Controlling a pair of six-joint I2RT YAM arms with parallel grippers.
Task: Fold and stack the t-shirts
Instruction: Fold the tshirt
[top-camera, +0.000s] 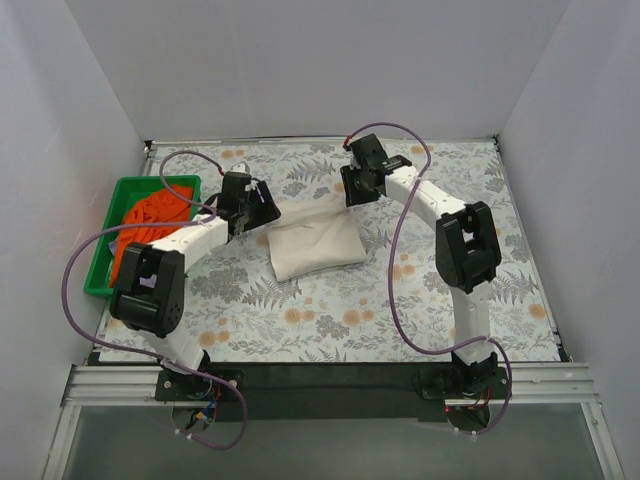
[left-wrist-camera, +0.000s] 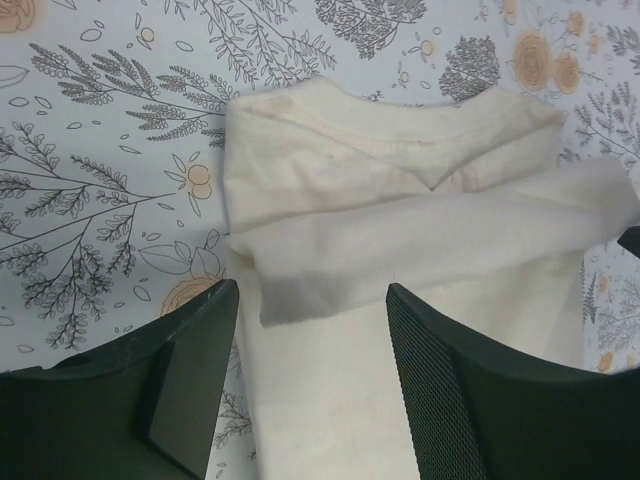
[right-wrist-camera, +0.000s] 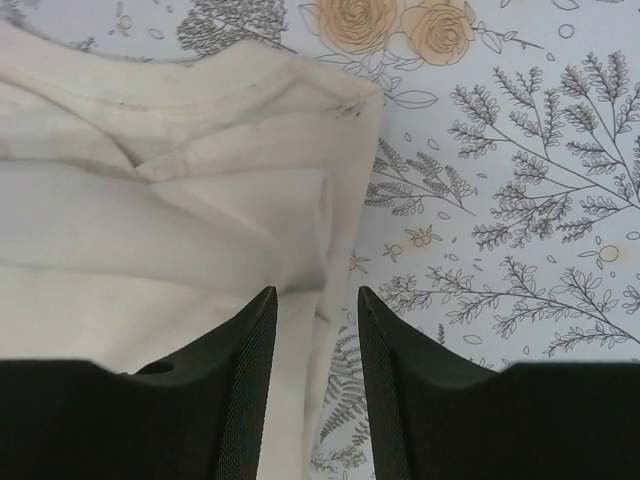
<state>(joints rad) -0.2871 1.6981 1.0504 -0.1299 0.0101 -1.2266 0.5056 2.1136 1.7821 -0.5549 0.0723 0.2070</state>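
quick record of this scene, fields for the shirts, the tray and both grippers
cream t-shirt: partly folded, sleeve laid across, middle of floral table
orange t-shirt: bunched in the green tray, at the left
left gripper: open, above the cream t-shirt's folded sleeve
right gripper: open, above its side edge
stack: not yet started

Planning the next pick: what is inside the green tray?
A crumpled orange t-shirt fills the green tray. The left arm covers its near right part, so anything there or beneath the orange cloth is hidden.
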